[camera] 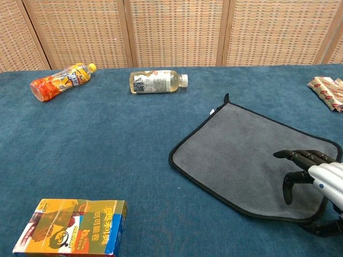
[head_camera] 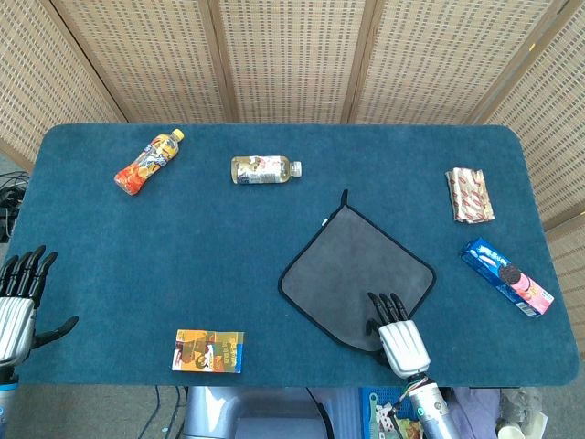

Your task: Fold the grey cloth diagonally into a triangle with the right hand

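So the grey cloth [head_camera: 358, 271] is lying flat and unfolded on the blue table [head_camera: 228, 256], turned like a diamond, right of centre and toward the near edge. It has a dark trim all round and a small loop at its far corner. The right hand [head_camera: 396, 334] comes in from the near edge of the table, sitting over the cloth's near corner with its dark fingers [camera: 300, 158] pointing away from the robot and reaching onto the fabric. In the chest view one finger curls down toward the cloth while the others stretch out flatter, and the thumb sits lower, just off the hem. It doesn't have anything pinched that I can see — whether the tips actually touch the cloth I can't tell. The left hand [head_camera: 20, 297] is way off at the table's left edge, fingers spread and straight, thumb sticking out sideways, holding nothing. Scattered around: an orange bottle [head_camera: 147, 162] and a clear bottle [head_camera: 265, 170] lying on their sides at the far side, a yellow box [head_camera: 209, 351] near the front, and a snack wrapper [head_camera: 469, 195] plus a blue cookie pack [head_camera: 506, 276] on the right — all well apart from the cloth.
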`<action>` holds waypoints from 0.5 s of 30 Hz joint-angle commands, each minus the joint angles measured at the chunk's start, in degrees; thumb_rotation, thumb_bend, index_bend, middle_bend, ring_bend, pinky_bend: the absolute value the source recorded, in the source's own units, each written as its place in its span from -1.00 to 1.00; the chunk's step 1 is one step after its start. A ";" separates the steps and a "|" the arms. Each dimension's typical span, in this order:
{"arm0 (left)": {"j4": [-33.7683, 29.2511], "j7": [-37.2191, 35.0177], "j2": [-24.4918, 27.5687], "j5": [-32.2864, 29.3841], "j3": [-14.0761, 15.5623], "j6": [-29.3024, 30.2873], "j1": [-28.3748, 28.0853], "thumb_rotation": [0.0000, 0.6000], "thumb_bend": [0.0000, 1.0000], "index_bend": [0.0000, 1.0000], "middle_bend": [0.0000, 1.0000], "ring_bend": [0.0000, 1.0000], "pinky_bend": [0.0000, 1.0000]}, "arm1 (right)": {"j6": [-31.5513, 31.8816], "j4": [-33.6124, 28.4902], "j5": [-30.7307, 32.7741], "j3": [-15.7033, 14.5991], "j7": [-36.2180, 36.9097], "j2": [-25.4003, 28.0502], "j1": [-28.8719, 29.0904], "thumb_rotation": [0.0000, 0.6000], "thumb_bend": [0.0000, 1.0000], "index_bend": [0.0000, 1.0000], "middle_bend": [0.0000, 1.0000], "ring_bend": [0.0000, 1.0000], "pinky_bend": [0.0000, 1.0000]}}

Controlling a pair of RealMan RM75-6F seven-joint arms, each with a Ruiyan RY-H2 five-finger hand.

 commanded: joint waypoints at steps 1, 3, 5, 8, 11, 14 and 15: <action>0.01 -0.01 -0.02 0.03 0.00 -0.01 -0.02 1.00 -0.70 -1.00 -1.00 -1.00 -1.00 | 0.12 0.22 0.04 0.04 0.10 -0.17 -0.01 1.00 -0.20 0.09 -0.75 -1.00 -1.00; 0.04 -0.01 -0.02 0.00 0.01 -0.02 -0.02 1.00 -0.70 -1.00 -1.00 -1.00 -1.00 | 0.16 0.26 0.06 0.07 0.14 -0.21 0.02 1.00 -0.20 0.11 -0.73 -1.00 -1.00; 0.02 -0.05 -0.01 0.01 0.00 -0.02 -0.02 1.00 -0.70 -1.00 -1.00 -1.00 -1.00 | 0.27 0.33 0.05 0.09 0.18 -0.29 0.05 1.00 -0.20 0.11 -0.72 -1.00 -1.00; 0.05 -0.07 -0.01 0.06 0.00 0.08 0.01 1.00 -0.70 -1.00 -1.00 -1.00 -1.00 | 0.46 0.36 0.01 0.16 0.29 -0.35 0.09 1.00 -0.20 0.11 -0.72 -1.00 -1.00; 0.03 -0.14 -0.01 0.03 -0.03 0.12 0.02 1.00 -0.70 -1.00 -1.00 -1.00 -1.00 | 0.59 0.41 0.03 0.18 0.27 -0.30 0.11 1.00 -0.20 0.13 -0.70 -1.00 -1.00; 0.09 -0.19 -0.05 0.05 -0.04 0.16 0.03 1.00 -0.70 -1.00 -1.00 -1.00 -1.00 | 0.70 0.45 0.04 0.17 0.35 -0.27 0.12 1.00 -0.20 0.15 -0.69 -1.00 -1.00; 0.12 -0.20 -0.05 0.05 -0.04 0.17 0.03 1.00 -0.70 -1.00 -1.00 -1.00 -1.00 | 0.71 0.49 0.04 0.16 0.34 -0.29 0.13 1.00 -0.20 0.15 -0.69 -1.00 -1.00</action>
